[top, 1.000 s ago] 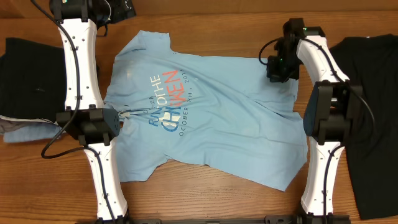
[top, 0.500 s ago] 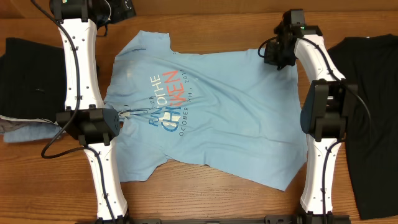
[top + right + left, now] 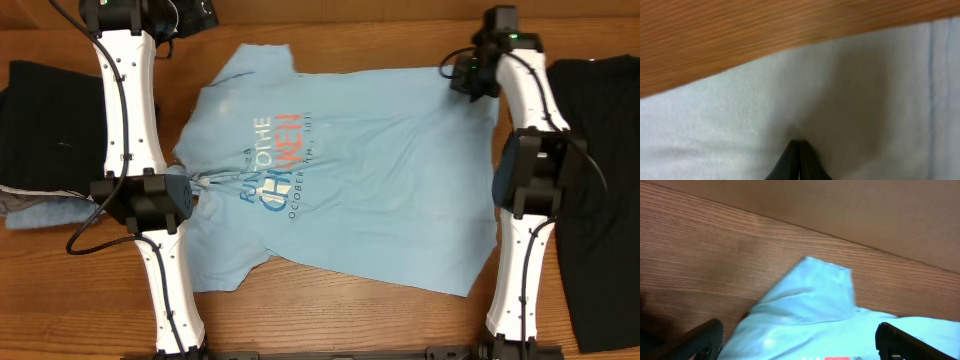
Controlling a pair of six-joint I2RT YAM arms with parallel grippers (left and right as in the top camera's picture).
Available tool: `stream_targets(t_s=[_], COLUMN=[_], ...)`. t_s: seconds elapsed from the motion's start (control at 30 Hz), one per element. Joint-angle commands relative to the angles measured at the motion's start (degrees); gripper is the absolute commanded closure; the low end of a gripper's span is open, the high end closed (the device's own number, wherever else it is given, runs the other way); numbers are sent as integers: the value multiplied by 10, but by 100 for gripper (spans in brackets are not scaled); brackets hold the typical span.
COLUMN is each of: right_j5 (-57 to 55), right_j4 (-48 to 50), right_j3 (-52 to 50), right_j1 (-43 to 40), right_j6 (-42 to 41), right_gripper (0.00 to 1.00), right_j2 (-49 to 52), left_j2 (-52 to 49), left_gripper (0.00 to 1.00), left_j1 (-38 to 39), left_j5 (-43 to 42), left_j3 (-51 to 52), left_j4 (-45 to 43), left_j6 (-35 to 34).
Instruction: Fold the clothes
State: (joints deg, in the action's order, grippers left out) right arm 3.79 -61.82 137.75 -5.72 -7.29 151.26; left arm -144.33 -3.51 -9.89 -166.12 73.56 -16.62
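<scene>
- Forward and out goes the right arm (image 3: 522, 100): since a second ago it has carried the far right corner of the T-shirt (image 3: 380, 170) towards the back edge of the bench (image 3: 330, 320), and the cloth has gone with it.
- Those diagonal creases across the chest have pulled out. The shirt now lies much flatter, and its lettering (image 3: 280, 165) has slid a little to the right.
- Right fingers (image 3: 799, 161) are pinched tight together on the pale blue fabric, which puckers towards their tips. A band of wood runs across the top of that wrist view.
- From overhead, that grip sits right at the shirt's upper right corner. A black shirt (image 3: 600, 170) lies on the far right, past the arm.
- Left arm (image 3: 130, 90) hasn't budged. It reaches up the left side and ends at the back left of the bench, near the shirt's upper sleeve (image 3: 262, 58).
- Left fingers (image 3: 702, 339) stand wide apart and hold nothing. The sleeve lies on the wood ahead of them, between the two tips, and a small red mark (image 3: 832, 358) just peeps in at the bottom edge.
- T-shirt itself: print side up, spread over the middle of the bench between the two arms, collar end towards the left arm, hem towards the right one.
- Over on the far left sits a folded pile (image 3: 40, 120) of dark clothes with a grey and a blue layer at its near end, apart from the shirt.
</scene>
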Motion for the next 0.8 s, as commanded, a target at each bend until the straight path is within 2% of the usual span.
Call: stream_targets(t_s=[0.0,0.03,0.07,0.2,0.27,0.3,0.4,0.43,0.47,0.63,0.77], right_j5=[-17,-5,3,79,89,89,90,101,120,266,256], right_j4=[-65,-88,-109,-171,-232,-265,-351,-353,-353,-353,-353], right_j3=[131,174,213,312,351,370,419,422,422,422,415], right_j1=[-24,-24,-24,-24,-17,-14,-10,-10,-10,-3,28], right_j6=[18,18,18,17,13,13,13,12,3,-52,-65], right_gripper=[75,49,40,39,40,43,66,94,96,96,96], right_j2=[23,23,22,13,4,3,2,-6,-13,-94,-160], left_j2=[8,8,8,8,8,8,8,8,8,8,8], left_gripper=[0,0,0,0,0,0,0,0,0,0,0], left_j1=[-2,-2,-2,-2,-2,-2,-2,-2,-2,-2,-2], left_j5=[-6,-6,-6,-6,-6,-6,-6,-6,-6,-6,-6], left_j3=[-8,-8,-8,-8,-8,-8,-8,-8,-8,-8,-8], left_j4=[-1,-1,-1,-1,-1,-1,-1,-1,-1,-1,-1], left_j6=[-10,-10,-10,-10,-10,-10,-10,-10,-10,-10,-10])
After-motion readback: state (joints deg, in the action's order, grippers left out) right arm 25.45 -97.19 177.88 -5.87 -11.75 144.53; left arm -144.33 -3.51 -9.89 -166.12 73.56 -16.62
